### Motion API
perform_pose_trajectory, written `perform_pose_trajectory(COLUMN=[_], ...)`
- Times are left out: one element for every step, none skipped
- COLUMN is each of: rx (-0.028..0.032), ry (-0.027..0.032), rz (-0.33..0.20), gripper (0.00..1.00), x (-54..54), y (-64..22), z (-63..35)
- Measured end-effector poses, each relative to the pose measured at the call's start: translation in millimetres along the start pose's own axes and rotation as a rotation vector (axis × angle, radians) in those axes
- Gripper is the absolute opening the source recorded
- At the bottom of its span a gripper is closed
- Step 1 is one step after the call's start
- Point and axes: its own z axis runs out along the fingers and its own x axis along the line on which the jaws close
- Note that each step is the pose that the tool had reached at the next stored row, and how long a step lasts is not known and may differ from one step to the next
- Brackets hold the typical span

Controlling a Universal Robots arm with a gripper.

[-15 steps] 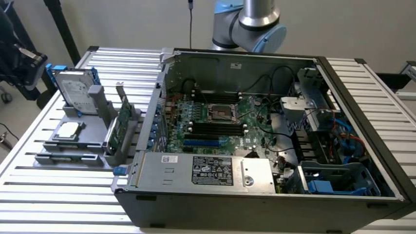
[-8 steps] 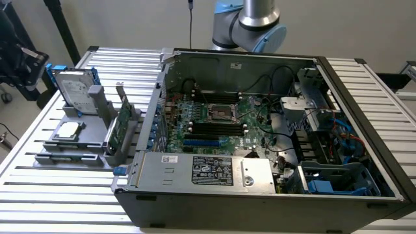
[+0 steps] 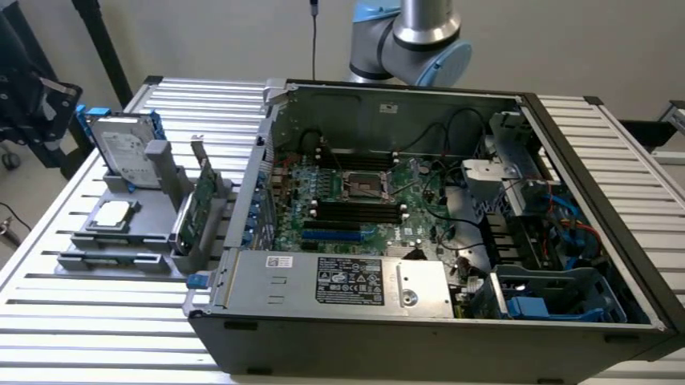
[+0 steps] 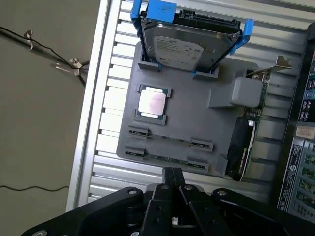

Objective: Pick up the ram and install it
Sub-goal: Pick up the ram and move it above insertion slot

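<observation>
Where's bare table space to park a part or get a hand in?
Free: bare slats on the camera side of the gray tray, exterior view's left; a slat strip on the exterior view's right of the PC case. Crowded: inside the case, and the narrow gap between tray and case.

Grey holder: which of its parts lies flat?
The square silver chip, flat in its recess. The blue-railed hard drive and the green card both stand on edge.
</observation>
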Motion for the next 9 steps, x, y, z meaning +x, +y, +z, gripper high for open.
perform_pose_trajectory(rx=[0.0000,0.0001,0.0001,0.0001,0.0002,0.0002,0.0003,0.0003,0.0004], ry=[0.0007,0.0016,0.0024,0.0032,0.0041,0.0047,0.0056,0.0064,0.0074], rz=[-0.018,-0.036,-0.054,-0.072,-0.090,-0.108,-0.126,-0.144,-0.163], gripper=[0.11,0.11,0.11,0.11,0.11,0.11,0.11,0.11,0.11], x=[0.0,0.0,0.0,0.0,0.0,0.0,0.0,0.0,0.0], y=[0.0,0.0,-0.1,-0.1,-0.1,-0.1,-0.1,-0.2,-0.2], z=[0.4,0.7,1.0,1.4,1.7,2.2,2.6,3.0,3.5])
